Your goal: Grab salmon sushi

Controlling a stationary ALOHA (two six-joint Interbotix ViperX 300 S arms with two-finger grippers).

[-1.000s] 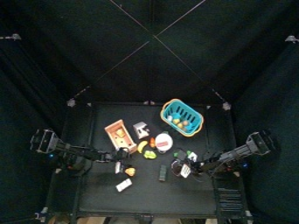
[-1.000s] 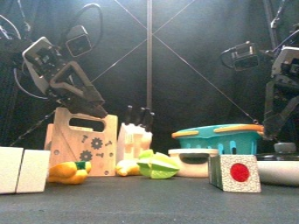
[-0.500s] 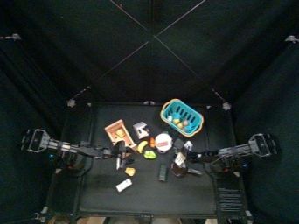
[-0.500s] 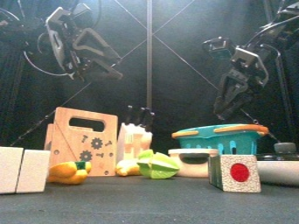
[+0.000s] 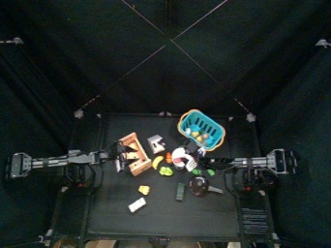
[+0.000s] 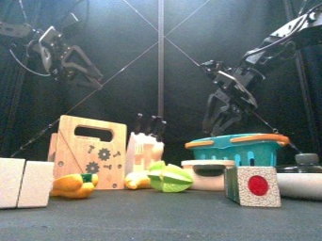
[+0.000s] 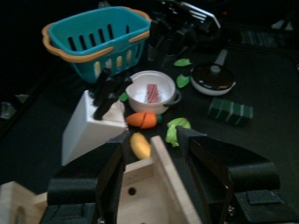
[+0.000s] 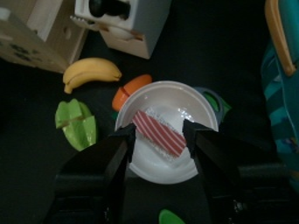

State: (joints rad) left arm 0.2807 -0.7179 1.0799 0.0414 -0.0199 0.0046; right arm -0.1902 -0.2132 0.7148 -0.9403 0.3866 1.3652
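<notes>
Worktop [image 5: 106,221]: small, black, ringed by black curtains.

Blue basket [image 5: 200,125]: teal body with an orange rim, toward the far right corner; the front view shows it right of centre [image 6: 239,148].

Wooden board [image 6: 87,151]: pale, with gear cut-outs, standing upright toward the left edge, seen from above at [image 5: 131,148].

White block [image 6: 145,151]: upright, just beside the board on its right, dark handles sticking out of its top.

White bowl [image 8: 167,128]: round, near the middle of the worktop, in front of the basket; also at [image 5: 183,157] and [image 7: 151,88].

Black pan [image 7: 214,81]: round, with a handle, toward the right edge.

Salmon sushi [image 8: 158,133]: pale pink striped top over white, lying inside the white bowl, touching nothing else.

Banana [image 8: 90,73]: yellow, lying on the worktop apart from the bowl.

Green piece [image 8: 75,123]: leaf-shaped, flat on the worktop near the bowl.

Orange piece [image 8: 128,90]: small, plain, touching the bowl's rim.

Right gripper [image 8: 160,147]: raised over the bowl, fingers open above it, holding nothing, the sushi between them but below.

Left gripper [image 7: 156,156]: raised above the wooden board near the left edge, fingers wide apart, holding nothing.
</notes>
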